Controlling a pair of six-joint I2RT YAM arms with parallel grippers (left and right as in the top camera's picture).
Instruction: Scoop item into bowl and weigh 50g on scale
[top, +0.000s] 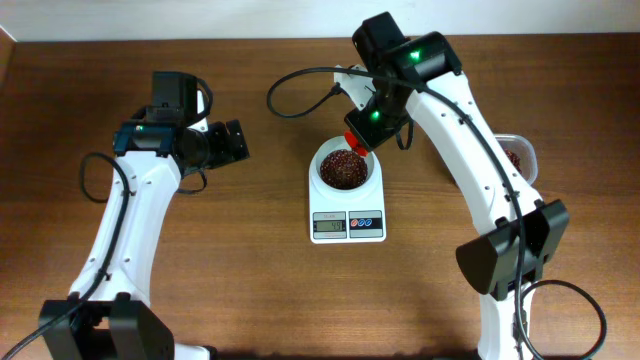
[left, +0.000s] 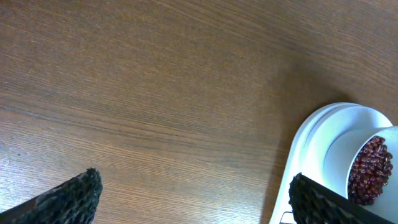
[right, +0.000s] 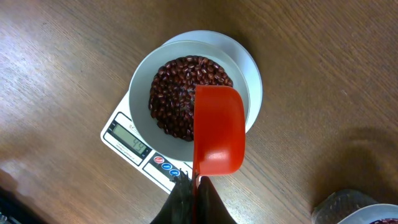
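The white bowl (top: 345, 168) sits on the white scale (top: 347, 225) at mid-table, holding a heap of dark red-brown beans (right: 177, 96). My right gripper (right: 194, 182) is shut on the handle of a red scoop (right: 217, 129), whose cup hangs over the bowl's far right rim, its bottom facing the camera. The scale's display (right: 129, 140) shows digits. My left gripper (left: 193, 196) is open over bare wood just left of the scale (left: 311, 140), nothing between its fingers. In the left wrist view the bowl (left: 348, 152) and beans (left: 372, 171) show at the right edge.
A clear plastic tub (top: 517, 158) with more beans stands at the right, partly behind my right arm; its corner shows in the right wrist view (right: 348, 208). A black cable (top: 290, 90) loops in the air behind the scale.
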